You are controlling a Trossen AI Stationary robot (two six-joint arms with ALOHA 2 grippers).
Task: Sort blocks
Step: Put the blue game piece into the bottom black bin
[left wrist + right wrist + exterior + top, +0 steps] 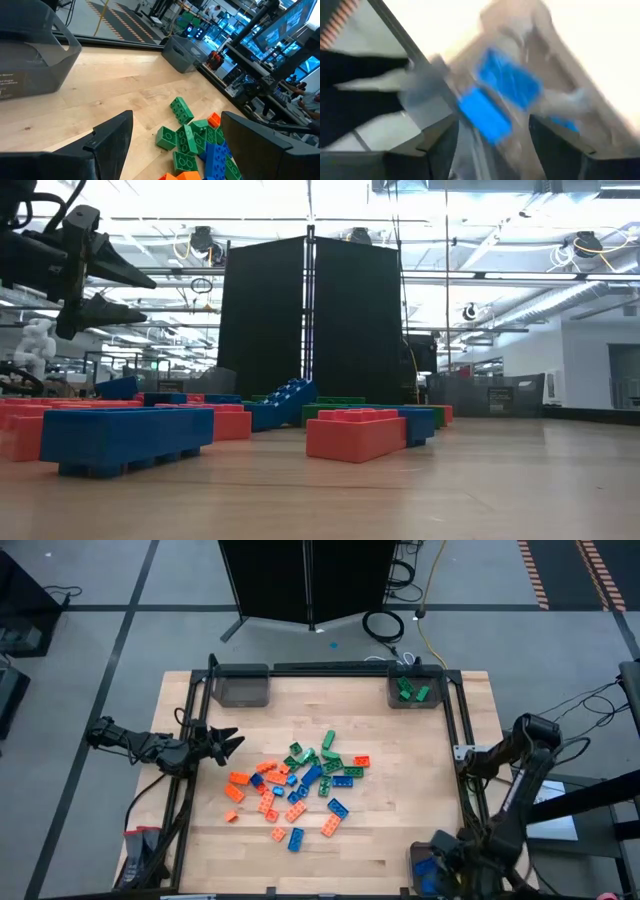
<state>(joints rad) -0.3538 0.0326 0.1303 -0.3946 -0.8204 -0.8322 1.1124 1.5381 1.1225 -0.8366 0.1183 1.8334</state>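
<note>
Sorting blocks [300, 782] on table [400, 830].
Right gripper [432, 870] over near-right bin [418, 855], fingers apart, empty; left gripper [228, 743] wide open, empty, beside pile.

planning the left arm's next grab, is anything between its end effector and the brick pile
Nothing visible. The left end effector hangs open beside the pile of bricks, with only bare table between them.

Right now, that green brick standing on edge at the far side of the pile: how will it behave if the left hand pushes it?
The green brick looks like rigid moulded plastic, so it probably won't flex. It stands tilted on the bare wood table, so a push from the open left hand would likely tip it flat. Being small and apparently hollow, it would probably skid easily.
</note>
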